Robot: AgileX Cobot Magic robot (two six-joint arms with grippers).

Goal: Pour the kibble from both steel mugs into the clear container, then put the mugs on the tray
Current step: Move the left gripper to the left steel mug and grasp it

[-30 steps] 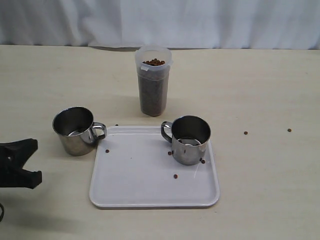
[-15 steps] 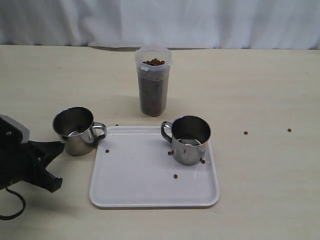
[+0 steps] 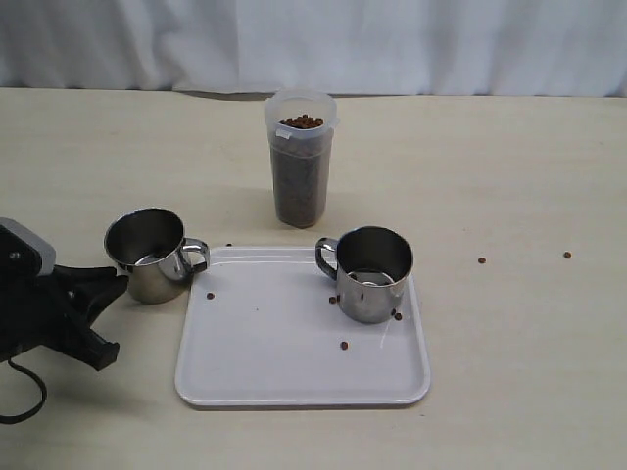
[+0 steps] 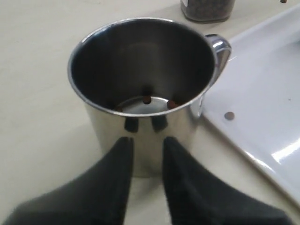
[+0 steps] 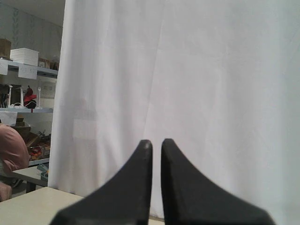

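Note:
Two steel mugs stand upright. The left mug (image 3: 147, 255) (image 4: 140, 70) is on the table, just off the tray's left edge, with a few kibble pellets (image 4: 147, 99) at its bottom. The other mug (image 3: 372, 274) stands on the white tray (image 3: 274, 362). Behind them, the clear container (image 3: 301, 171) (image 4: 206, 7) is nearly full of kibble (image 3: 301, 122). My left gripper (image 3: 113, 318) (image 4: 146, 143) is low on the table, right against the left mug's wall, slightly open and holding nothing. My right gripper (image 5: 156, 143) is shut and empty, facing a white curtain; the exterior view does not show it.
Loose pellets lie on the tray (image 3: 345, 345) and on the table to the right (image 3: 481, 260). The left mug's handle (image 4: 220, 49) points toward the tray. A white curtain hangs behind the table.
My left gripper has come in from the table's left edge up to the left mug, and its fingers have parted a little. Mugs, container and tray have not moved.

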